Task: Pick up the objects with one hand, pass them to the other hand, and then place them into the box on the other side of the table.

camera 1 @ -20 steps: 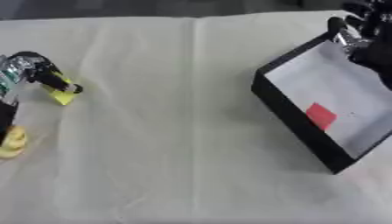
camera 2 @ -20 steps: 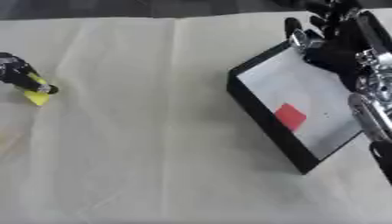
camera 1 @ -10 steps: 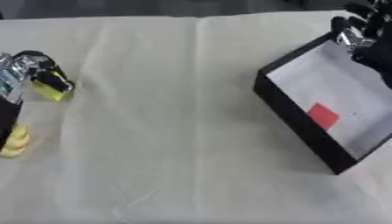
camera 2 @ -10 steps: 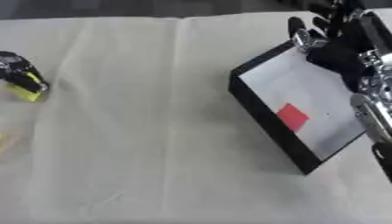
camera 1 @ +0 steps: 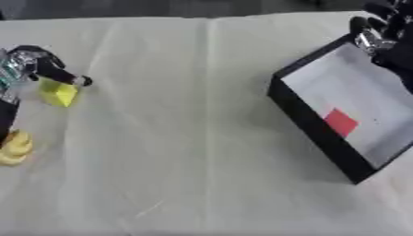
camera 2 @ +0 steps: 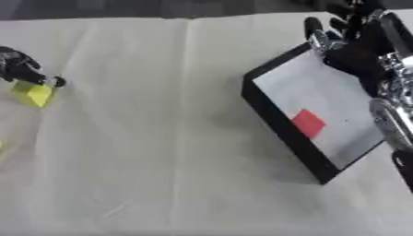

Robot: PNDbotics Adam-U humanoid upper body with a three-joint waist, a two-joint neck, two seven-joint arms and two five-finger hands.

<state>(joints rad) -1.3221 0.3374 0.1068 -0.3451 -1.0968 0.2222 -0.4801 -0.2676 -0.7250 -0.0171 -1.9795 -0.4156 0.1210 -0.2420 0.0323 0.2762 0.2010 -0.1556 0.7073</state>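
A small yellow block sits tilted at the far left of the cloth-covered table. My left hand is right over it, its black fingers open over the block's top. On the right stands the black box with a white floor, and a red block lies inside it. My right hand hovers above the box's far corner with its fingers relaxed and upright, holding nothing.
A pale yellow rounded thing lies at the left edge, just in front of my left arm. Cream cloth covers the whole table between the block and the box.
The yellow block has shifted slightly up and in under my left hand's fingers, which are still open. The right hand and the box have not moved.
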